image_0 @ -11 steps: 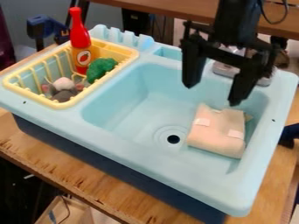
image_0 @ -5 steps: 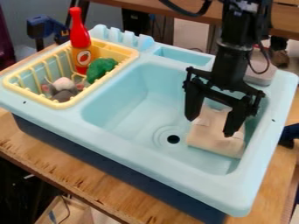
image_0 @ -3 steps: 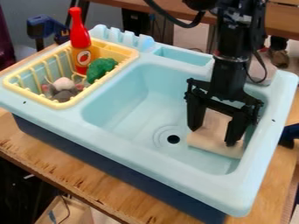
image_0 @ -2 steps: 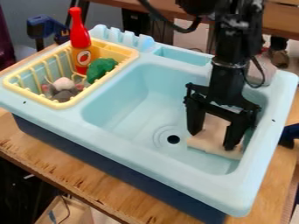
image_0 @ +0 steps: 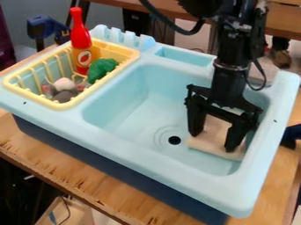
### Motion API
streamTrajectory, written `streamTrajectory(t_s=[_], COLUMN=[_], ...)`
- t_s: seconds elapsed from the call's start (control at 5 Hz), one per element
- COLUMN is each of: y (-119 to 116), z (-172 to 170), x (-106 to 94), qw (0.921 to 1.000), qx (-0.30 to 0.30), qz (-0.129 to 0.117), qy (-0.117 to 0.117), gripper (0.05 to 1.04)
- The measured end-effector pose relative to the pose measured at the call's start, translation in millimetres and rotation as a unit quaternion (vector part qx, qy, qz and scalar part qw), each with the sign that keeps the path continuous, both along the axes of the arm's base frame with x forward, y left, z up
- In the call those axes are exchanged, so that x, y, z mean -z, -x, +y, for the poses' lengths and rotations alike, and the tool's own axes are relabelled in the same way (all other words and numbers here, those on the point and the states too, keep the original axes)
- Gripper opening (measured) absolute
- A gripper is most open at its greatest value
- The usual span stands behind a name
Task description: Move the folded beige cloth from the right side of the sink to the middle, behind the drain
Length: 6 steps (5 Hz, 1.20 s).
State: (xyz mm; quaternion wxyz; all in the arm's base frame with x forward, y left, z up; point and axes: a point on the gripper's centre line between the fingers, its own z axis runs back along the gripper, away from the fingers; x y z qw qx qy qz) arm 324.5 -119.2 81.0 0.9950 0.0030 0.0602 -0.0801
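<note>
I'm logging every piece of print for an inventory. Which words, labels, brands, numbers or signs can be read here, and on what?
Words, brands, numbers: none can be read.
Red bottle: its label bears a round red picture on a pale ground; any lettering is too small to read.
Pale cloth, sink: no readable text on the visible parts.

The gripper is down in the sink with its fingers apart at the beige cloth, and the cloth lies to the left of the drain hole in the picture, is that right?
Not quite: the camera view shows the beige cloth to the right of the drain hole. The gripper is indeed down in the sink, fingers apart at the cloth.
</note>
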Motion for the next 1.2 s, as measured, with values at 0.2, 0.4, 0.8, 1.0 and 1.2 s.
streamTrajectory(t_s=[0.2, 0.4, 0.8, 1.0, 1.2], y=[-4.4, -12.5, -16.9, -14.8, -9.6], z=[14.5, 43.7, 86.0, 105.3, 130.2], x=[-1.3, -6.1, -13.1, -16.0, -25.6], qw=[0.9980, 0.9881, 0.9687, 0.9606, 0.9521], qx=[-0.036, -0.084, -0.133, -0.162, -0.199], qz=[-0.010, -0.029, -0.039, -0.038, -0.042], qy=[-0.051, -0.125, -0.206, -0.223, -0.229], gripper=[0.999, 1.000, 1.000, 1.000, 1.000])
